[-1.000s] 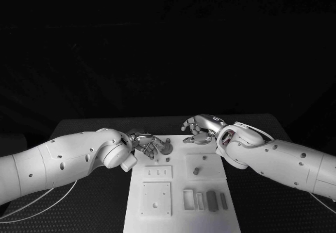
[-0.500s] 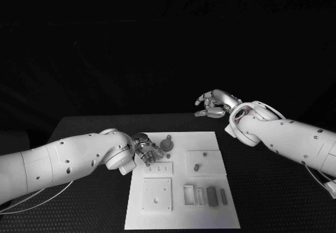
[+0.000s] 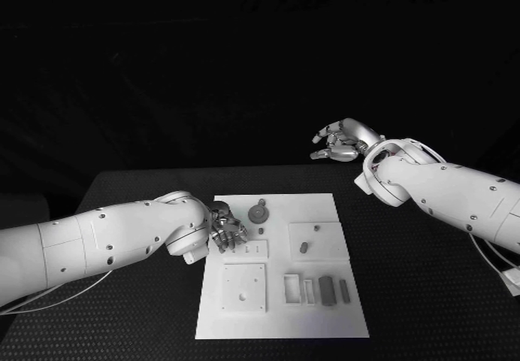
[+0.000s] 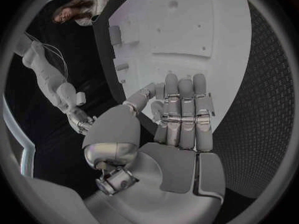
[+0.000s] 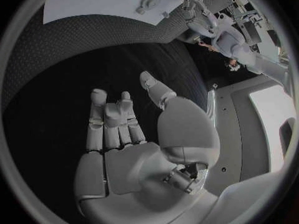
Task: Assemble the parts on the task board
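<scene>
The task board (image 3: pixel 325 301) lies at lower centre of the head view, with grey parts (image 3: pixel 326 289) near its lower right. The left hand (image 3: pixel 228 229) hovers at the board's upper left edge, fingers extended side by side, holding a small part against the thumb. The right hand (image 3: pixel 343 140), upper right, is raised beyond the table, fingers loosely curled, empty.

A black table (image 3: pixel 412 286) with a textured surface sits beneath everything.

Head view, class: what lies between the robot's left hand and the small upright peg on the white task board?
A small raised white plate with slots lies between left hand and peg.
</scene>
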Controlling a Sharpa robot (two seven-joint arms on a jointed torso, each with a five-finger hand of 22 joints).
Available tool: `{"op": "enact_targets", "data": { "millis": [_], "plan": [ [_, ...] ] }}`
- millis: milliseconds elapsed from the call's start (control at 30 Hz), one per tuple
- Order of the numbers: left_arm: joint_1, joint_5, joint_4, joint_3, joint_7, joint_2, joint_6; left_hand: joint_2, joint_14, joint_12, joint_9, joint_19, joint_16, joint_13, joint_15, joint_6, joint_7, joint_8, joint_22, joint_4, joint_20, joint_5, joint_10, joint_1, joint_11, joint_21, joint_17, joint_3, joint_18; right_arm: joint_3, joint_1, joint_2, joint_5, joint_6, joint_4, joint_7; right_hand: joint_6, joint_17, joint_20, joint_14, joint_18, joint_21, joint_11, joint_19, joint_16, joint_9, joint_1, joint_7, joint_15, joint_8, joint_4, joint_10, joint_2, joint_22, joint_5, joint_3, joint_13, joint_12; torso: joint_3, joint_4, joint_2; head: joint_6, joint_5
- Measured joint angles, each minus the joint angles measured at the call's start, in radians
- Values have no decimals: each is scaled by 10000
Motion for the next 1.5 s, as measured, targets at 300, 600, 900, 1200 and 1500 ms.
{"op": "enact_targets", "data": {
  "millis": [300, 600, 900, 1200, 1500],
  "plan": [
    [-3, -477, 71, -4, -261, 104, 351, -1, 0, 84, 67, 36, 97, 59, -1, -1, -2, 30, 114, 0, -36, -1, 36, 0, -37, 73, -40, -1, -52, -1, 0, 39, 95, 45, -42, 39, -2, -9, 1, 0, -2, -22, 0, -1, 0, -9, 0, 1, -1, 0, 0, 0, 0, 0, 0, 0, -10, 0, -1, -7, -2, -172, 12],
    [-2, -662, -16, -6, -465, 261, 725, 45, 0, 122, 212, 36, 146, 82, -1, -6, -7, 27, 160, 1, -35, -2, 35, -49, -36, 73, -65, -2, -52, -1, 0, 97, 125, 130, -82, 46, -4, -9, 1, 0, -8, -37, 36, -1, -38, -9, 40, 1, -1, 0, 0, -36, 40, 0, 0, 0, -10, 0, -2, -9, -2, -259, -1],
    [-1, -774, -166, -14, -552, 433, 854, 44, 0, 123, 340, 35, 185, 97, -1, -20, -21, 53, 200, 3, -35, -3, -1, -50, -70, 73, -93, -4, -53, -1, 0, 181, 140, 199, -97, 55, -5, -19, 14, 0, -20, -37, 36, -14, -38, -8, 39, 0, 0, 0, 1, -36, 40, 0, 0, 0, -19, 0, -5, -4, -3, -305, -8],
    [-1, -933, -295, -14, -589, 584, 961, 42, 0, 161, 339, 35, 218, 108, -1, -24, -25, 57, 237, 4, -34, -40, -2, -52, -68, 73, -113, -6, -53, -1, 0, 229, 147, 247, -115, 61, -54, -19, 15, -27, -72, -37, 36, -16, -38, -17, 39, 16, 27, 0, 0, -36, 40, 0, 0, 0, -19, 0, -7, -12, -7, -334, -36],
    [-1, -1021, -471, -14, -602, 729, 1055, 30, 0, 161, 353, 35, 224, 118, -1, -37, -38, 56, 250, 5, -34, -41, -4, -64, -66, 72, -127, -6, -54, -1, 0, 256, 150, 277, -111, 65, -57, -18, 16, -27, -80, -37, 36, -16, -38, -17, 39, 17, 27, 0, 1, -36, 40, 0, 0, 0, -22, 0, -12, 0, -4, -356, -55]
  ]
}}
